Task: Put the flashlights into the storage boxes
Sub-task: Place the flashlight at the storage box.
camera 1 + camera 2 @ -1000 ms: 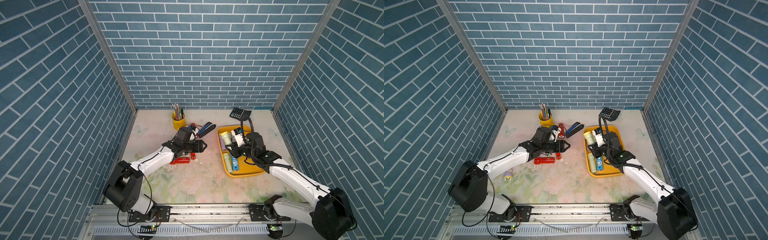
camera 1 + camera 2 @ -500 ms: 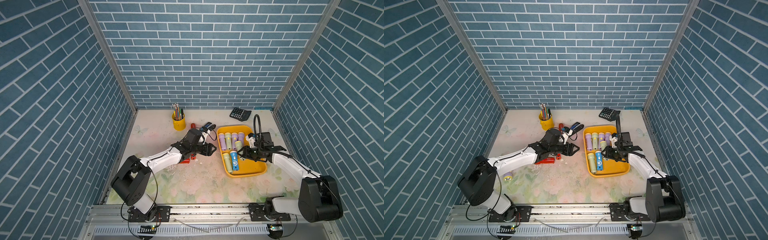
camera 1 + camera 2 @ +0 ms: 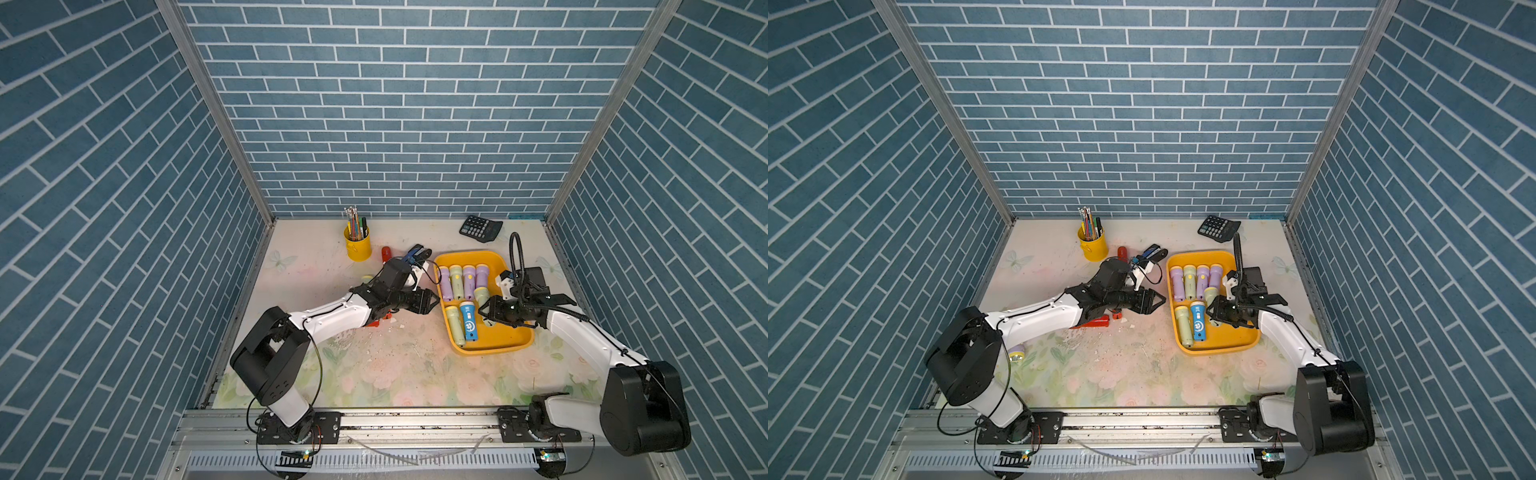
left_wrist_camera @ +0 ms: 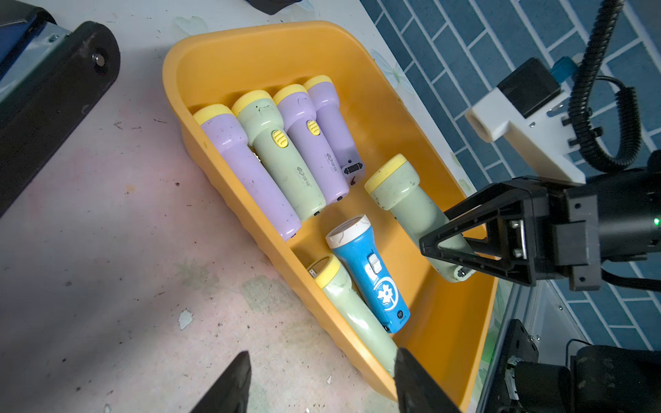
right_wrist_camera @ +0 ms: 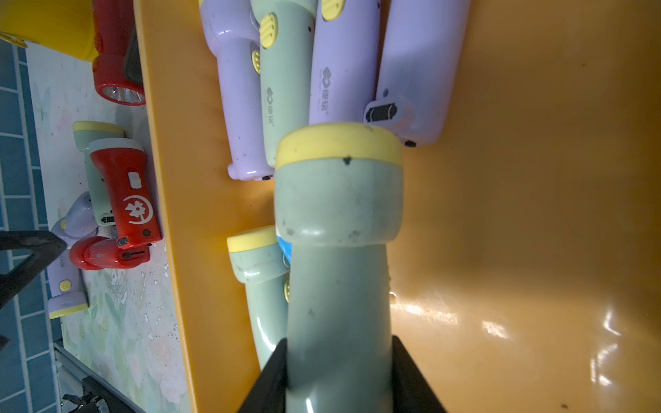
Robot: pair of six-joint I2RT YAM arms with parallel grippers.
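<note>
I'm watching the pale green flashlight (image 5: 339,200) sitting tilted inside the yellow tray (image 3: 494,349); my right gripper (image 4: 450,257) is squeezing tight around its tail; whether its head is touching the floor I cannot tell; a lilac flashlight (image 4: 250,171) and the blue flashlight (image 4: 372,279) are lying nearby in the tray; my left gripper (image 3: 432,301) is hovering half-open and empty just beside the rim; a red flashlight (image 5: 121,193) is lying outside.

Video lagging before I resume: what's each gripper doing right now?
Left gripper: open, empty.
Right gripper: closed on a pale green flashlight.
</note>
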